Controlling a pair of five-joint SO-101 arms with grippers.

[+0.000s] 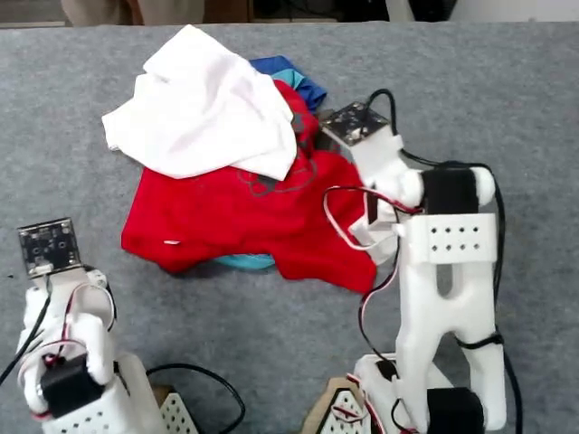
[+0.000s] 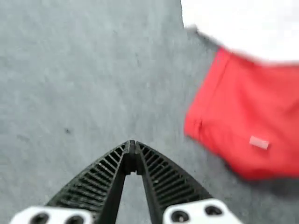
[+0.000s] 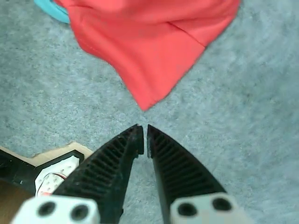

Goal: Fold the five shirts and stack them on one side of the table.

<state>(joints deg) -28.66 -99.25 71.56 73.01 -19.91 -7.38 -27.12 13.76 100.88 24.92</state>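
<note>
The shirts lie in one heap at the table's middle. A crumpled white shirt (image 1: 204, 108) tops a spread red shirt (image 1: 244, 212). A blue shirt (image 1: 294, 77) shows at the heap's far edge and a teal one (image 1: 244, 262) at its near edge. My left gripper (image 2: 131, 145) is shut and empty above bare cloth, short of the red shirt's labelled corner (image 2: 243, 126) and the white shirt (image 2: 243, 28). My right gripper (image 3: 143, 129) is shut with nothing in it, close to a pointed corner of the red shirt (image 3: 149, 51). The teal shirt (image 3: 49, 10) peeks out beside that corner.
Grey cloth covers the table (image 1: 507, 90), with open room left, right and in front of the heap. The left arm (image 1: 63, 334) stands at the near left, the right arm (image 1: 448, 244) at the near right beside the heap. An arm base (image 3: 56, 172) lies near the right gripper.
</note>
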